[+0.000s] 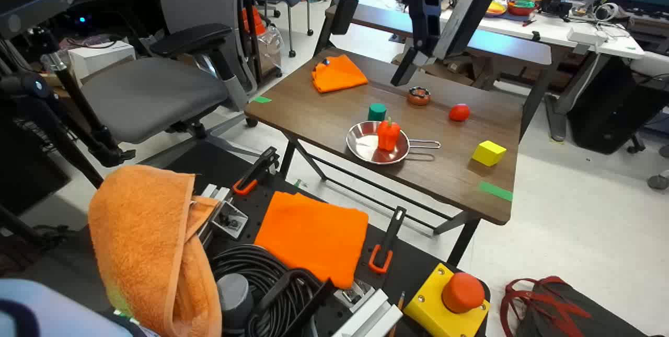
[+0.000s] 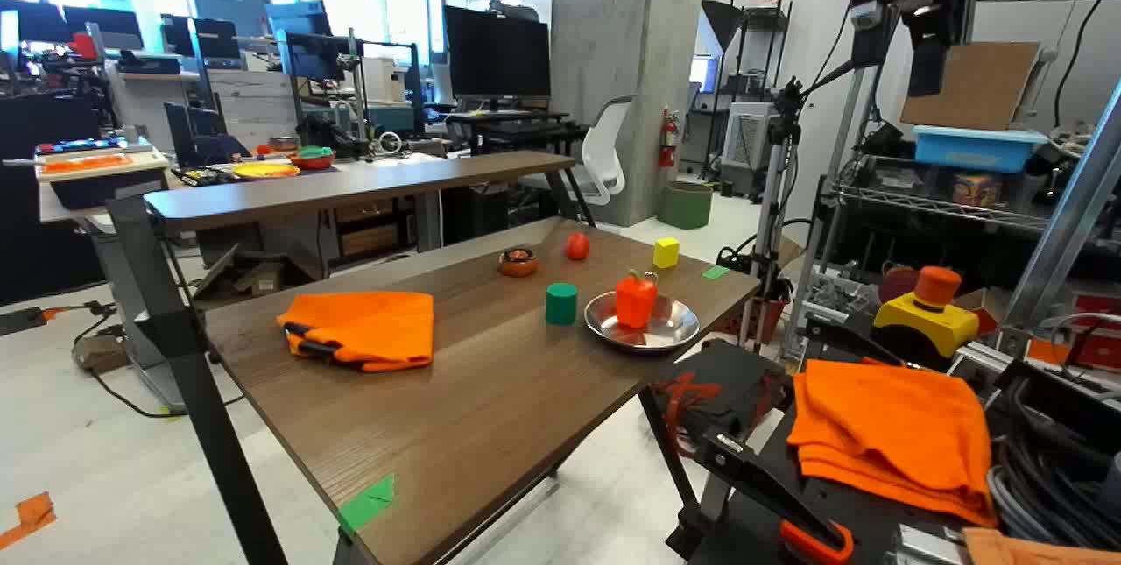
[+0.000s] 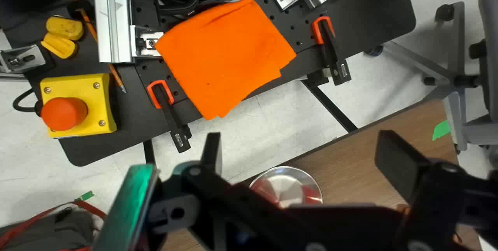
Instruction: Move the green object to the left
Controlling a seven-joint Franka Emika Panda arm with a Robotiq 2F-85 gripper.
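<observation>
Since the worktop [image 2: 490,390] is kinda crowded at its front edge, the claw [image 3: 299,144], spread wide and empty, could clip the steel frying pan [image 1: 362,143] and shove it off, bell pepper [image 1: 388,137] and all. The green cylinder [image 2: 561,304] sits just beside the pan, inward from that edge; an off-centre pinch would probably tip it.

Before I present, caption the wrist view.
Open fingers in the foreground, a metal pan on the brown table, a folded orange cloth on the black workbench.

A red-orange pepper [image 1: 388,137] stands in a metal pan [image 1: 361,143] on the brown table [image 1: 313,109].
</observation>
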